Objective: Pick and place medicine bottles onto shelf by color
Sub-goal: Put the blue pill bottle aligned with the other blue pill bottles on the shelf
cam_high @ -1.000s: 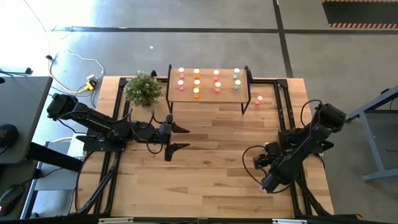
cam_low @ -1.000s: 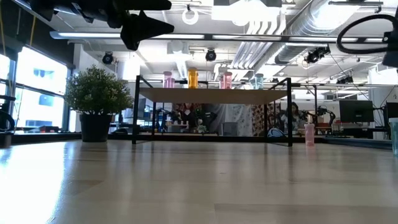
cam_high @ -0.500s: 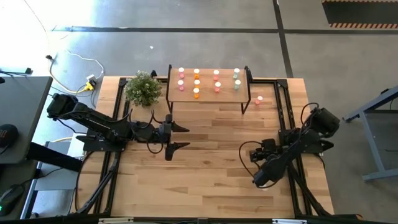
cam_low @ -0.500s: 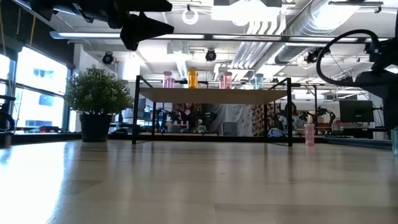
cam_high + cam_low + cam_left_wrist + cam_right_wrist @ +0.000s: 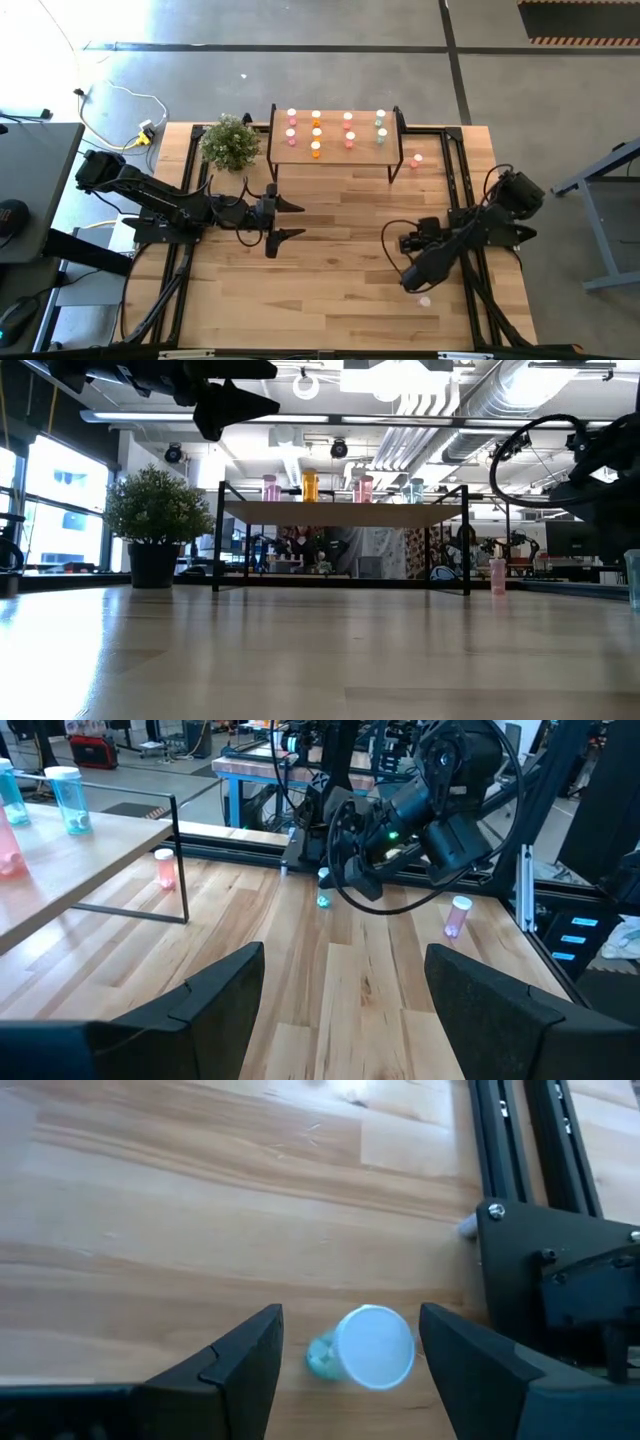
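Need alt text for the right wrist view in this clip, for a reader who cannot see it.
The right gripper, its two dark fingers spread open, hangs directly over a small teal medicine bottle with a white cap standing on the light wood-plank tabletop. The bottle sits in the gap between the fingers, untouched, and black metal frame rails run along one side.

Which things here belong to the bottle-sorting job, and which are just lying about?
Job: shelf; bottles on it; pink bottle by the shelf; teal bottle under the open right gripper; pink bottle.
Lying about: potted plant; yellow cable plug.
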### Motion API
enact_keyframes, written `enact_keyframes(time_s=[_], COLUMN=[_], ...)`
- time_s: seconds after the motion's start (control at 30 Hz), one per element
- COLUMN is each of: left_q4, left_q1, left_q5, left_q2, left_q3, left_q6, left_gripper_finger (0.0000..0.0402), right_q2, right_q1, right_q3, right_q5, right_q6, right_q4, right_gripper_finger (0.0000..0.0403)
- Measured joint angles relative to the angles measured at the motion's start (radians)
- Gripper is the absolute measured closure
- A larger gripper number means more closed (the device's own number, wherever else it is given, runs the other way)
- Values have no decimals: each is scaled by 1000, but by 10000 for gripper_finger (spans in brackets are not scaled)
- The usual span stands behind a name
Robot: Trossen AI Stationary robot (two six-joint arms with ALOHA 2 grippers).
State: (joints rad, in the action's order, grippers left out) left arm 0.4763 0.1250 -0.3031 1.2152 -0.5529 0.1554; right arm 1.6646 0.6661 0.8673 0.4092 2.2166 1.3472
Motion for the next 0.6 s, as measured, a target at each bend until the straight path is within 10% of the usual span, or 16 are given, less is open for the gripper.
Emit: enact_keyframes(time_s=[0.6], left_q4=[0], left_q1=[0], left_q5=[0], left_q2=[0], left_q3=[0], left_q6=[10], left_gripper_finger=[135], right_q2=[-1], right_q1=[-13], right_q3=[-69], right_q5=[-30], right_q6=[-26], right_q4=[-91], right_gripper_finger=[219])
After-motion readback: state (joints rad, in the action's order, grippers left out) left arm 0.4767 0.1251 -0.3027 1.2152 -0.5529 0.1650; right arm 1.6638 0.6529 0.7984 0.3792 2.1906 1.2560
